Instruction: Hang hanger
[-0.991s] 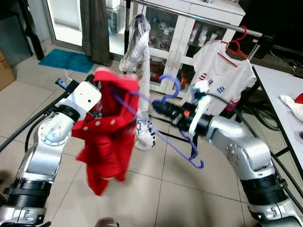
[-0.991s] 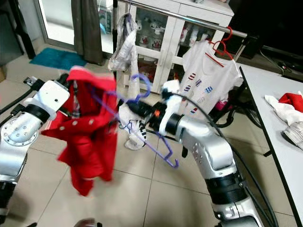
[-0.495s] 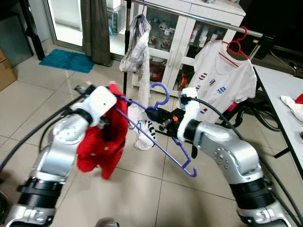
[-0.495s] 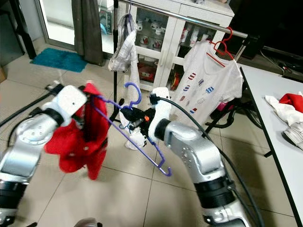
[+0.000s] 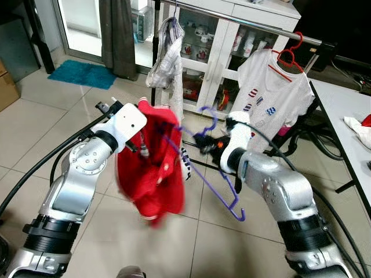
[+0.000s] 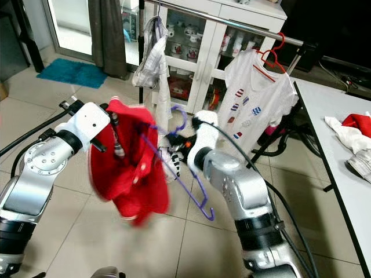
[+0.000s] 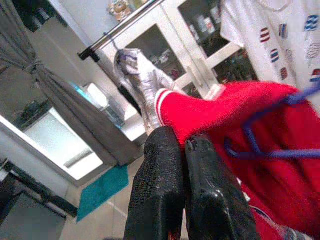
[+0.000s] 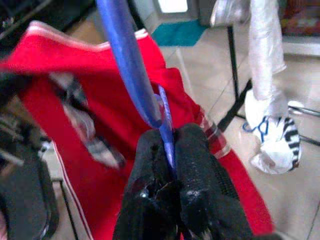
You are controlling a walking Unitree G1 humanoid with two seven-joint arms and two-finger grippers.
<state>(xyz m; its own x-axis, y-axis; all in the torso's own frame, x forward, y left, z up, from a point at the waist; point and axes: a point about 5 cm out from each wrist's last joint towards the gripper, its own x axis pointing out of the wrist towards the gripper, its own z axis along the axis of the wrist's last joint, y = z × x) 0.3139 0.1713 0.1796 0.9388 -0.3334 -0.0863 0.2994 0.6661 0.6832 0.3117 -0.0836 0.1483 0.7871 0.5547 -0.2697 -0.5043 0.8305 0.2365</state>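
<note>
Left gripper (image 5: 141, 152), centre-left, pinched on red garment (image 5: 155, 176), now swung right and draped lower; purple hanger (image 5: 215, 174) mid-frame, nipped by right gripper (image 5: 201, 142), shoulder now inside the cloth; dressing only partly done; rail (image 5: 255, 24) upper right waiting.

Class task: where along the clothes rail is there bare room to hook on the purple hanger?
The rail is bare between the grey garment and the white T-shirt on its red hanger. It is crowded at both ends, where those garments hang.
</note>
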